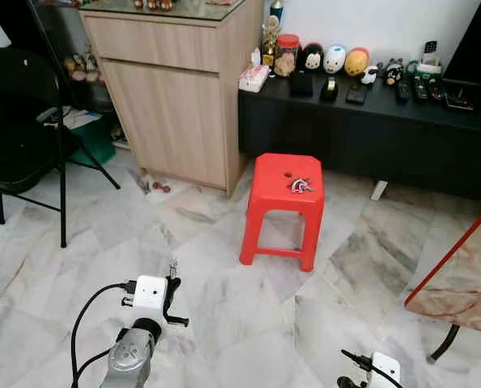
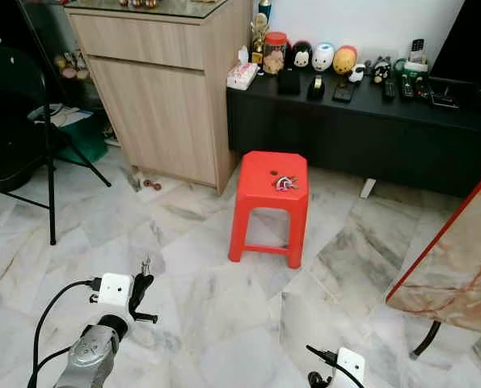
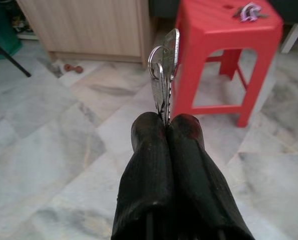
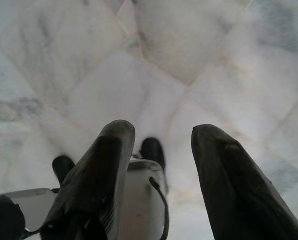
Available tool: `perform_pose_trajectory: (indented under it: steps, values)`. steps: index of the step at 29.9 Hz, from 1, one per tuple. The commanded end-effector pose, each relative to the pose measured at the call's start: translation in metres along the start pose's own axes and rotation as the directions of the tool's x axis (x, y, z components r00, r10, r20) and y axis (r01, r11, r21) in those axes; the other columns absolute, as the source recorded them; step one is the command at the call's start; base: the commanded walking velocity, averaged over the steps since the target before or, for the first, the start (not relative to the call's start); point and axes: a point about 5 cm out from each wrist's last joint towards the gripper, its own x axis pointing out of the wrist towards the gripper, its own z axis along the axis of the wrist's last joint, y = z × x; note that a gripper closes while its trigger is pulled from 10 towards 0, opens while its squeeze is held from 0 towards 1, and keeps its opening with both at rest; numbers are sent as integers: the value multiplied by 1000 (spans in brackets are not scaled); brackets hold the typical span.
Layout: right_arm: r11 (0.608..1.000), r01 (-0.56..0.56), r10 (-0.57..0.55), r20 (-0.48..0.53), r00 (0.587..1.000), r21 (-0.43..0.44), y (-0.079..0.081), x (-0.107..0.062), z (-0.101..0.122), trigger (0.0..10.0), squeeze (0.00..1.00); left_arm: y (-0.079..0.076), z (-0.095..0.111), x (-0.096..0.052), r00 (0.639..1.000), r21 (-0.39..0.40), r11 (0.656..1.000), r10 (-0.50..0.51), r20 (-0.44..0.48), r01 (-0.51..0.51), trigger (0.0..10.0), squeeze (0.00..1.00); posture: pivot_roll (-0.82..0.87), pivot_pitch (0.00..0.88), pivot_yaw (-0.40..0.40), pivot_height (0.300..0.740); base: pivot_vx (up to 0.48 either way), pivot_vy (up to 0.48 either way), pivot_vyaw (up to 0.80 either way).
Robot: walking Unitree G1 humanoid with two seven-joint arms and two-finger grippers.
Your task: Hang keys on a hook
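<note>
Marble floor (image 1: 224, 275): you stand on pale tiles, well short of the furniture; no hook can be made out from here
Wooden cabinet (image 1: 175, 89): beside the black surface (image 1: 361, 121), which carries toys and remotes
Red stool (image 1: 284, 206): ahead of you; a second key bunch (image 1: 301, 186) lies on its seat
Left tool (image 3: 165, 125): clamped together on the keys (image 3: 164, 75), blade and ring upright above the tips, ready to slip over a hook
Right tool (image 4: 161, 165): fingers apart, idle over the floor
</note>
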Motion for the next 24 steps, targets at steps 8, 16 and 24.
perform_pose_trajectory:
  steps: [8, 16, 24]
  values:
    - [1000, -2, 2, -12, 1000, 12, -1, 0, -3, 10000, 0, 2, -1, -2, 1000, 5, 1000, -14, -7, 14, 10000, 0, 139, 42, -21, 740, 0, -300, -630]
    - [1000, 11, -11, -10, 1000, 9, -2, 0, -1, 10000, 0, -1, 1, 0, 1000, -5, 1000, -26, 4, 27, 10000, 0, 133, 61, -24, 740, 0, -276, -777]
    - [1000, 19, -19, -1, 1000, 1, -2, 0, 0, 10000, 0, -2, 9, 3, 999, -9, 1000, -21, 27, 21, 10000, 0, 129, 79, -26, 740, 0, -323, -287]
